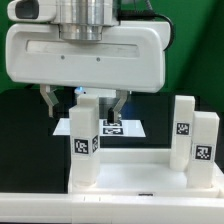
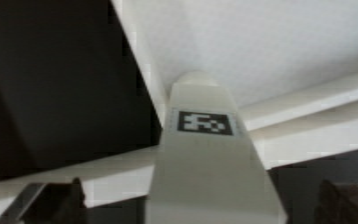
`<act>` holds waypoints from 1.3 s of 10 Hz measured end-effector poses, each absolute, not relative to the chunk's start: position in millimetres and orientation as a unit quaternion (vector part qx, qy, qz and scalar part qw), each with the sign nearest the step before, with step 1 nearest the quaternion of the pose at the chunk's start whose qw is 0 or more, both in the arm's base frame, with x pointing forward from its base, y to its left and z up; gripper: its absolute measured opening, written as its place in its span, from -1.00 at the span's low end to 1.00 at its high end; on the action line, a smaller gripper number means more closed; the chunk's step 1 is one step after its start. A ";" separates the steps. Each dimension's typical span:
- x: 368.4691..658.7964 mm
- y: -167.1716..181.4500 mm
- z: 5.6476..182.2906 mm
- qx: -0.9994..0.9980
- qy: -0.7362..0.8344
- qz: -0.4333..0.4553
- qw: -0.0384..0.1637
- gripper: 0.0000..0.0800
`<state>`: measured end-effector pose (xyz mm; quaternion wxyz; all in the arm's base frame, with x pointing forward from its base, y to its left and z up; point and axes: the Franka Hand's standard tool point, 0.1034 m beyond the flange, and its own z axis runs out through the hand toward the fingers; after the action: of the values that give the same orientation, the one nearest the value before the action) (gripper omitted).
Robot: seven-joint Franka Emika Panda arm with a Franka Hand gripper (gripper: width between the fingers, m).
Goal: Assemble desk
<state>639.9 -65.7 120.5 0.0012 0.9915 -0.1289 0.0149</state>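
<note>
Large white plastic rectangular tabletop (image 1: 150, 180) with raised rim is seen low in the exterior view. White square-section block legs stand upright on it: one (image 1: 84, 140) toward the exterior view's left, two (image 1: 183, 130) (image 1: 205, 142) at its right, each tagged black-and-white. The two-finger gripper (image 1: 83, 102) is held above the left leg (image 2: 204, 150), fingers (image 2: 48, 200) spread wide, nothing pinched. A flat white marker board (image 1: 125, 128) is seen behind.

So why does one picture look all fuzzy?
The wrist view is soft because the leg sits very close to the camera, so its tag blurs. The exterior view is sharper; the tags on the legs read clearly, with dark surroundings.
</note>
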 end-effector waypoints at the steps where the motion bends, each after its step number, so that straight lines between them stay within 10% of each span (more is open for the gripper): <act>1: 639.9 -65.6 120.5 0.994 -0.104 0.015 0.002 0.62; 2: 639.9 -65.4 120.5 0.996 -0.091 0.015 0.003 0.62; 5: 639.8 -65.7 120.5 0.996 -0.092 0.015 0.003 -0.27; 13: 639.7 -65.1 120.1 0.959 -0.284 0.014 -0.002 -0.27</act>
<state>639.7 -65.1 120.1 -0.0021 0.9588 -0.2838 0.0145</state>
